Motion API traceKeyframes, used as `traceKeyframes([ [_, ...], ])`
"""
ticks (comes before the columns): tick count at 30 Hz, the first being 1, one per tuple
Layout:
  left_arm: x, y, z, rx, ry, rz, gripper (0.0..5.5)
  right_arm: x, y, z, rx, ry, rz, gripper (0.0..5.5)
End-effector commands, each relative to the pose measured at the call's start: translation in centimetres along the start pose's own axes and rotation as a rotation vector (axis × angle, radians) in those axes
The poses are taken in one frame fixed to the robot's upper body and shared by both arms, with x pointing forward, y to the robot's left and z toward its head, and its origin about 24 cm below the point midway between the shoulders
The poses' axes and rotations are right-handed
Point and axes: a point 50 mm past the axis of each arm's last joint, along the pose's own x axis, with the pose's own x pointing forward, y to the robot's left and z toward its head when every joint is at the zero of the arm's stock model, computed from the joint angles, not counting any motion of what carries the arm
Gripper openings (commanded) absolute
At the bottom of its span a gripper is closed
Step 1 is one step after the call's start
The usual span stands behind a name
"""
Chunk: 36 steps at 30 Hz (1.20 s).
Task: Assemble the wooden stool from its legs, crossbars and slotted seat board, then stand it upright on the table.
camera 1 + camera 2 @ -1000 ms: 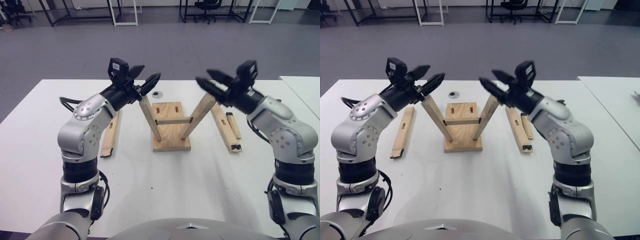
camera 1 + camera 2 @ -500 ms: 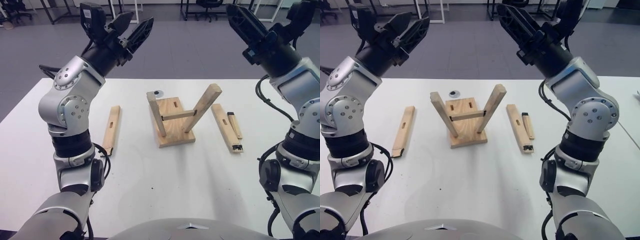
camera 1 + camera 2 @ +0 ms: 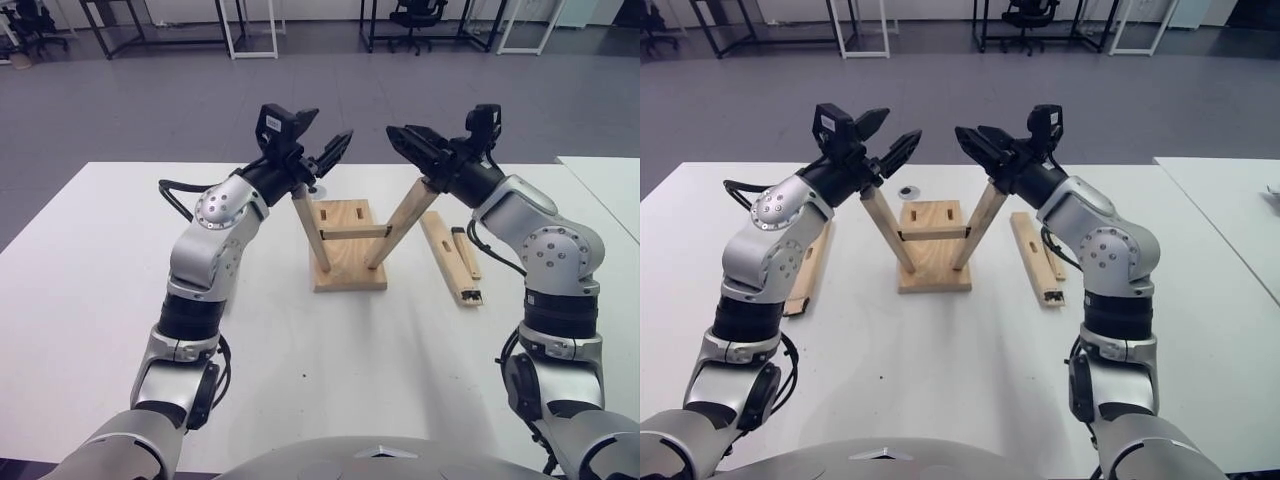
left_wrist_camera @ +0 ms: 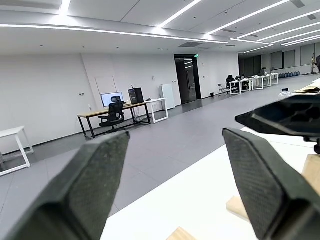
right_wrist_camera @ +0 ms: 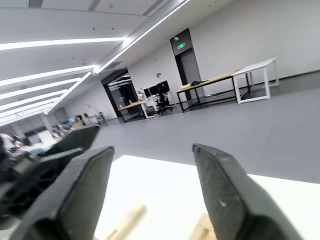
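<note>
The slotted seat board (image 3: pixel 350 272) lies flat on the white table (image 3: pixel 90 260). Two legs stand in it, splayed in a V: the left leg (image 3: pixel 312 232) and the right leg (image 3: pixel 396 228), joined by a crossbar (image 3: pixel 352 233). My left gripper (image 3: pixel 333 126) hangs open just over the left leg's top end, holding nothing. My right gripper (image 3: pixel 400 131) is open too, just above the right leg's top. A loose leg (image 3: pixel 447 256) and a thin crossbar (image 3: pixel 466 250) lie to the right of the board. Another loose leg (image 3: pixel 810 262) lies to the left, partly behind my left arm.
A small grey round fitting (image 3: pixel 907 190) sits in the table behind the board. A second white table (image 3: pixel 612 182) stands at the far right. The table's front half is bare white surface. Desks and chairs stand in the room behind.
A second ago both arms were already near the leg tops; they have gone up and come back, still open. The camera view has hardly shifted.
</note>
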Motion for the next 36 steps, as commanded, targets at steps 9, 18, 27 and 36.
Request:
traceKeyframes([
  [9,-6.8,5.5,7.6,-0.065,-0.126,0.151,3.43,-2.0,-6.8,-4.3,-0.338,0.370,-0.101,2.95],
  [18,-20.2,-0.8,-3.4,-0.059,0.828,-0.207,3.43,-0.3,6.4,-8.0,-0.273,0.398,0.474,2.95],
  [27,-17.7,-1.1,-9.4,0.248,0.990,-0.399,3.43,-3.9,-9.3,-13.3,-0.702,0.793,-0.107,2.95],
  [36,-11.3,4.9,-11.6,0.332,0.787,-0.137,3.43,-8.5,-10.2,-13.5,-0.730,0.945,0.002,2.95],
])
